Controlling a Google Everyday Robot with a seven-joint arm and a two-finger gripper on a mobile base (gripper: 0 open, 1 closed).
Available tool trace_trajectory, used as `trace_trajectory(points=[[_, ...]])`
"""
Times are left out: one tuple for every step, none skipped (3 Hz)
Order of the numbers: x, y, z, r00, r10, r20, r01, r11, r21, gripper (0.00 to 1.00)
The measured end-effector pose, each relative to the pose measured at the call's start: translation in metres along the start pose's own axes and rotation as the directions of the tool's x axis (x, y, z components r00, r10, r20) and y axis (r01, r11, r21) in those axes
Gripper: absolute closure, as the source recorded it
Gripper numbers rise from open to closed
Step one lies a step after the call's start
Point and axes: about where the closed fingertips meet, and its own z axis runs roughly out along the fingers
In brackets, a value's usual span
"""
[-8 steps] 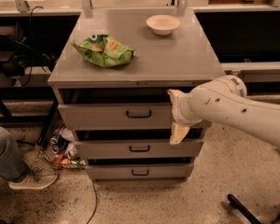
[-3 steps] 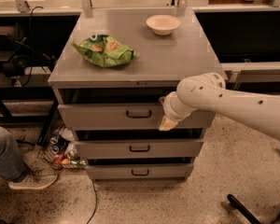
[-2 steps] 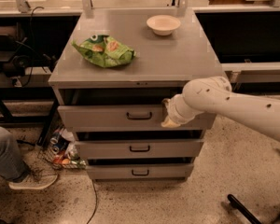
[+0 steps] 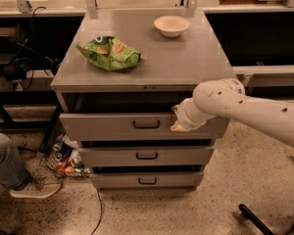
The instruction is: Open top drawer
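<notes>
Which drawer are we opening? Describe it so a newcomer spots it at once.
Find the grey metal cabinet with a green chip bag and a white bowl on top. The top drawer is the front panel just under that surface, with the gripper at its front, right of its dark loop handle. Its front is taller than those of the two lower drawers.

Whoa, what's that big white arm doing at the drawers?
A robot arm is working on the top drawer of a grey cabinet. Its gripper is at the drawer's front, just right of the dark handle rather than on it. The drawer seems to be out only a little, with a dark gap above it. A green bag and a bowl sit on the cabinet top, away from the arm.
</notes>
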Motion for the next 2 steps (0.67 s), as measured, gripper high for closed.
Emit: trace_trajectory(points=[[0.0030, 0.0146, -0.0093, 1.000, 0.005, 0.018, -0.005, 0.9998, -0.019, 1.00], [0.0040, 0.0161, -0.0090, 1.000, 0.009, 0.018, -0.008, 0.9997, -0.023, 1.00]])
